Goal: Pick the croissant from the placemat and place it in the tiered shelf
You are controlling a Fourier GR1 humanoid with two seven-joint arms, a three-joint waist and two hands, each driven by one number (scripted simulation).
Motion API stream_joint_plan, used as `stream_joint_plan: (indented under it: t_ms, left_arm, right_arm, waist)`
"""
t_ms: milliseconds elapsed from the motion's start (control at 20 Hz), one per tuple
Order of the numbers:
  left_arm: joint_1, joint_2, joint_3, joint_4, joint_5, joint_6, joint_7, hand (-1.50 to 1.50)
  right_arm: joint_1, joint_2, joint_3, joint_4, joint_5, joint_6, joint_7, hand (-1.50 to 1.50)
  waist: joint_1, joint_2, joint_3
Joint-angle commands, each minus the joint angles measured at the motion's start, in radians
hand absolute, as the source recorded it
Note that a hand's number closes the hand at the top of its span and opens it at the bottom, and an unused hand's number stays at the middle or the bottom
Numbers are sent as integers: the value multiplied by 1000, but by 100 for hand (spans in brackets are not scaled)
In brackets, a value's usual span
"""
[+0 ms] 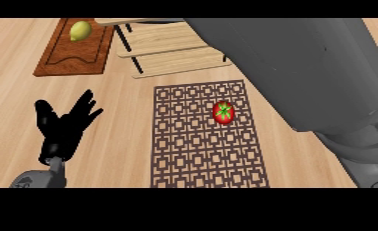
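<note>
Beyond the placemat (184,145), the right forearm (295,70) is stretching over the tiered shelf (166,50); the right hand is lying out of view past the top edge, so I cannot tell its state; no croissant is showing on the placemat, only a tomato (224,112), so I am guessing the pastry is riding in that hidden hand toward a tier; left of the placemat, the left hand (66,125) is resting open, fingers spread upward, standing clear.

Bulky grey right forearm (295,65), black left hand (63,130)
</note>
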Motion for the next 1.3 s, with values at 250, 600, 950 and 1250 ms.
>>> stream_joint_plan:
  t_ms: [250,600,950,1250]
  left_arm:
    - [26,-1,12,6,-9,-11,16,0]
    - [16,-31,-6,14,-26,-14,25,0]
    - [29,-43,-6,6,-45,-10,11,0]
    - [35,-17,27,5,-24,-40,30,0]
  right_arm:
    - [-3,21,-25,227,52,1,-197,150]
    - [-34,35,-61,410,108,-74,-314,150]
    - [-63,64,-104,557,131,-168,-455,150]
    - [-81,36,-139,581,124,-136,-520,150]
  waist:
    - [6,4,-4]
    - [11,7,-5]
    - [24,11,-5]
    - [13,6,-4]
